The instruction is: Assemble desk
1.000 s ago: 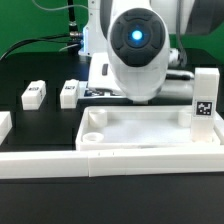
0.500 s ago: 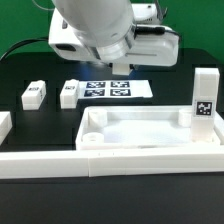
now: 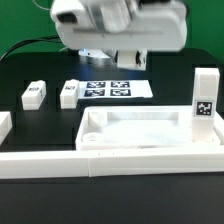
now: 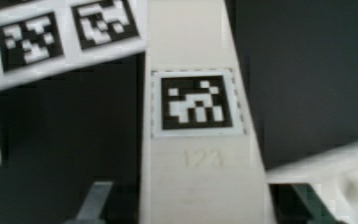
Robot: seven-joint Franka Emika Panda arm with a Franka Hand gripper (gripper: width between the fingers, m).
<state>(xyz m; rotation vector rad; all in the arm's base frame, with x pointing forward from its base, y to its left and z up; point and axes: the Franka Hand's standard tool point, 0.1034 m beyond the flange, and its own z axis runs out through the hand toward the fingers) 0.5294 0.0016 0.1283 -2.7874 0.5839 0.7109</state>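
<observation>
The desk top (image 3: 140,130), a white tray with round corner sockets, lies in the middle of the table. One tagged white leg (image 3: 204,100) stands upright in its corner at the exterior view's right. Two more legs (image 3: 34,94) (image 3: 69,93) lie on the black table at the left. My gripper (image 3: 128,60) hangs high above the marker board (image 3: 115,88). In the wrist view the gripper (image 4: 202,192) is shut on another leg (image 4: 197,100), whose tag faces the camera, with one finger (image 4: 99,200) on each side.
A long low white border wall (image 3: 110,162) runs along the front of the table. A white piece (image 3: 4,125) shows at the exterior view's left edge. Cables (image 3: 30,45) lie at the back left.
The arm has risen and drawn back from in front of the camera, uncovering the marker board. The parts on the table have not moved.
</observation>
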